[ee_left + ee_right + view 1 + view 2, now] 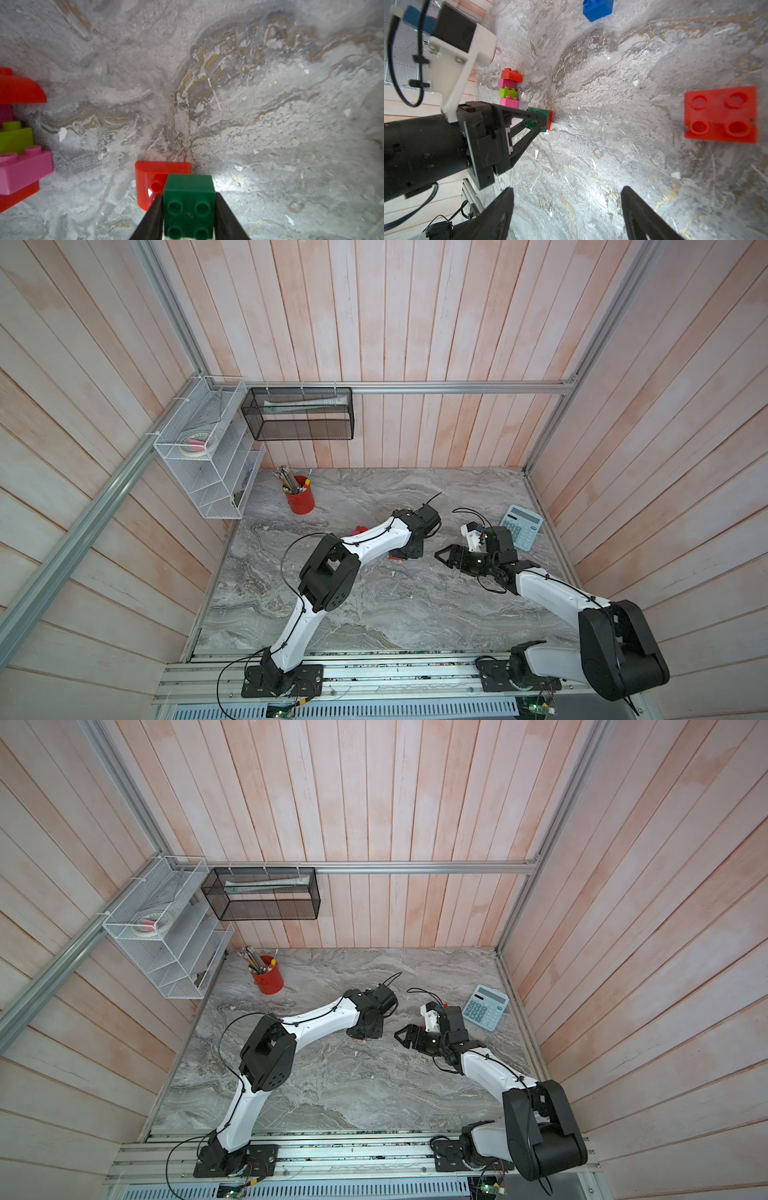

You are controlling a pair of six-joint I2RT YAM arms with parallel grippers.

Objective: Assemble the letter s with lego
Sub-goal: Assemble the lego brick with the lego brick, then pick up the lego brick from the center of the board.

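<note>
My left gripper [189, 209] is shut on a dark green lego brick [189, 193], low over the marble table. The green brick sits on top of a red brick [145, 182] that stands studs up. Beside them stands a joined column of red, pink, lime, pink and red bricks [508, 91], which shows at the edge of the left wrist view. A blue brick [597, 8] and a flat red brick [720, 114] lie apart. My right gripper [566, 191] is open and holds nothing, a short way right of the left gripper [405, 553].
A red pencil cup [300, 499] stands at the back left of the table. A calculator [521, 526] lies at the right edge, behind the right arm. A white wire shelf [208, 456] and a black mesh basket [299, 414] hang on the walls.
</note>
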